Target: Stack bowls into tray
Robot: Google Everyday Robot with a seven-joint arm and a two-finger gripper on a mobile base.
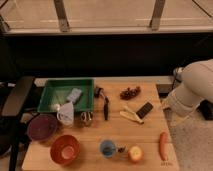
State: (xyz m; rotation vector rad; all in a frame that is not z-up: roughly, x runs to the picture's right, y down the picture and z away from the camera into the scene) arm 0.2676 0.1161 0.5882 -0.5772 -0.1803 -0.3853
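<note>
The green tray (54,92) sits at the table's back left, holding a grey-blue item and a small white piece. In front of it, at the table's left edge, is the dark purple bowl (42,127). The orange-red bowl (65,149) stands upright at the front left corner. Both bowls are empty and apart from each other. My white arm (192,87) comes in from the right, past the table's right edge. My gripper's fingertips show at the arm's end, far from both bowls.
A white cup (65,114) leans at the tray's front edge. Also on the table are a blue cup (107,148), an apple (135,154), an orange stick-shaped item (163,144), a banana (130,115), a black flat object (145,110), grapes (130,92) and a black utensil (106,107).
</note>
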